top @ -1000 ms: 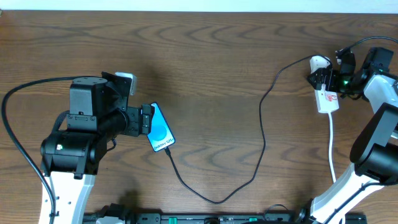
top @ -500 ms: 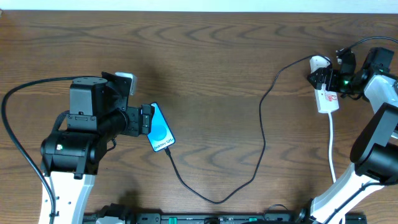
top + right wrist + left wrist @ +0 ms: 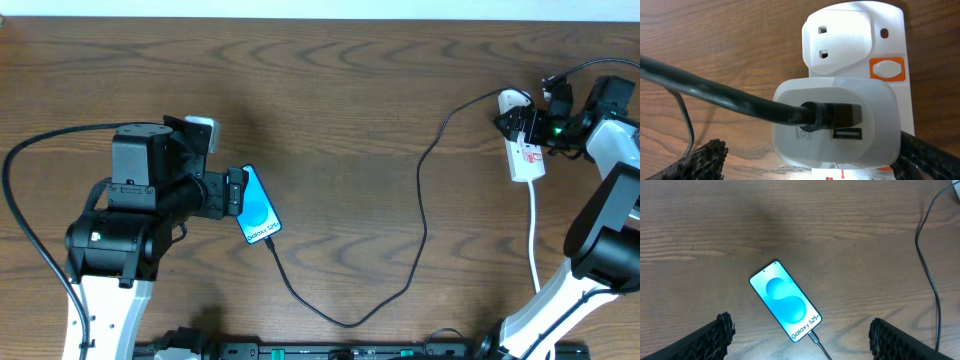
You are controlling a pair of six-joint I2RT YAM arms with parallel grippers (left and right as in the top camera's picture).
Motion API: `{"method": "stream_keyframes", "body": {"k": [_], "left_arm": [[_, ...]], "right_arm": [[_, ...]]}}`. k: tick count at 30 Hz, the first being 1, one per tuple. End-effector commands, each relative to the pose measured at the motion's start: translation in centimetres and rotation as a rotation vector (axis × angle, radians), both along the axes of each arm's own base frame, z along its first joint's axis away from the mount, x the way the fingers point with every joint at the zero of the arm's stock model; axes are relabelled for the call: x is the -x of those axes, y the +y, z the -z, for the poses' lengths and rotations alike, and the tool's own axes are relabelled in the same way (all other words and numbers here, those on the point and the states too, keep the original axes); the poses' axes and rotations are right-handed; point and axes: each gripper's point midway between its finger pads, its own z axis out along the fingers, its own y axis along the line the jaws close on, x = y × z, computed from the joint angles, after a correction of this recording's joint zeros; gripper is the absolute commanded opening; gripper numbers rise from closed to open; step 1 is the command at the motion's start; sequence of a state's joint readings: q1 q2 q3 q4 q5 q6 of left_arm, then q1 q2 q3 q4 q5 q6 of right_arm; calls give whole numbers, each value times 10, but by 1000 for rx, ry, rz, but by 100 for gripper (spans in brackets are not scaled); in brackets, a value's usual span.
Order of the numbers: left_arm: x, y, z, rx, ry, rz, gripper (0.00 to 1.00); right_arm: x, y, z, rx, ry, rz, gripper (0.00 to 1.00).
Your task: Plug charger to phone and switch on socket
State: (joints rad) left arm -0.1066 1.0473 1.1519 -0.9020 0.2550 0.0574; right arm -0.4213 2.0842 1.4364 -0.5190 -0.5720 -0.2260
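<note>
The phone (image 3: 260, 215) lies flat, its blue screen lit; it also shows in the left wrist view (image 3: 785, 301). The charger, a thin black cable (image 3: 422, 215), has its plug tip in the phone's bottom port (image 3: 814, 338). It loops across the table to a white adapter (image 3: 835, 122) seated in the socket, a white power strip (image 3: 526, 160). An orange switch (image 3: 886, 69) sits beside an empty outlet on the strip (image 3: 850, 35). My left gripper (image 3: 801, 326) is open high above the phone. My right gripper (image 3: 815, 160) is open, with a finger on each side of the adapter.
The strip's white cord (image 3: 535, 235) runs toward the front edge past the right arm's base. The brown wooden table (image 3: 350, 90) fills the view. The left arm's black cable (image 3: 20, 220) arcs at the far left.
</note>
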Motion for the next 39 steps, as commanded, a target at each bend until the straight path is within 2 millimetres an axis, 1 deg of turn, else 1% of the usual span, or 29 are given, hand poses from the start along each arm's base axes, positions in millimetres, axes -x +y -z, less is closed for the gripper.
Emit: {"method": "stream_keyframes", "body": {"k": [1,5,10,14,18,24,30,33,35,39], "left_arm": [[-1,1,-3,-20,-10,6,88],[-1,1,-3,-20,-10,6,88],[-1,1,-3,-20,-10,6,89],[-2,1,-3,-20,-10,6,88],[-2,1,-3,-20,-10,6,88],[-2,1,-3,-20,-10,6,88],[-1,1,-3,-20,-10,6,88],[-1,1,-3,-20,-10,6,88],[-1,1,-3,-20,-10,6,88],[-1,1,-3,-20,-10,6,88]], "right_arm": [[19,63,30,-199,114,-93,99],[22,64,31,-203,132,-91,99],[34,69,34,-222,183,-96,99],[40,71,39,-229,200,-94,99],[51,75,50,-242,225,-93,99],[67,92,66,-280,234,-115,99],[67,99,67,-279,235,-129,99],[65,98,67,-275,229,-126,99],[62,93,66,-254,227,-118,99],[55,81,59,-237,231,-94,99]]}}
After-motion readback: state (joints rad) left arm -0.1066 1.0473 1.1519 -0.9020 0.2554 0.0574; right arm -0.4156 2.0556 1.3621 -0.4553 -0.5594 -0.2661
